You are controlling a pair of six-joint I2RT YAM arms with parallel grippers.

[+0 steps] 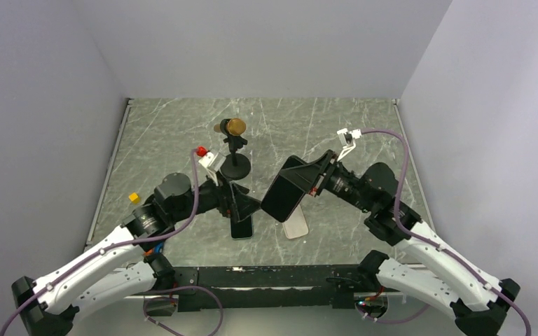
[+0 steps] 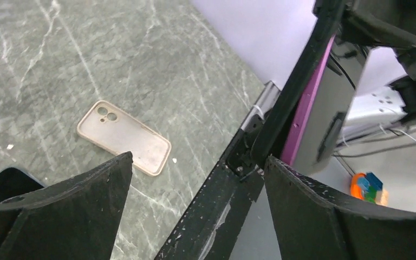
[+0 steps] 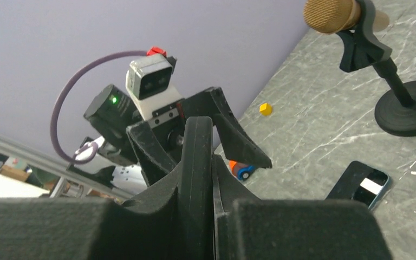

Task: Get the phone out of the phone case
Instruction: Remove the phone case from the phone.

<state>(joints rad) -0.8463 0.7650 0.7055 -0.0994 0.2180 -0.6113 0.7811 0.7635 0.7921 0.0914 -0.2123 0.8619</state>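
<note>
My right gripper (image 1: 307, 180) is shut on a flat black phone case (image 1: 284, 199) and holds it tilted on edge above the table's front. A purple edge and a grey glossy face show inside the case (image 2: 309, 92); I take this for the phone. In the right wrist view the case's thin black edge (image 3: 197, 157) is pinched between the fingers. My left gripper (image 1: 249, 203) stands open just left of the case's lower corner, touching nothing; its fingertips (image 2: 116, 168) are spread wide.
A second dark phone (image 1: 242, 227) and an empty beige case (image 1: 295, 225) lie flat near the front edge. A gold-headed microphone on a black stand (image 1: 235, 129) stands mid-table. A yellow cube (image 1: 134, 197) sits at the left, an orange-blue toy (image 3: 238, 169) beyond the front rail.
</note>
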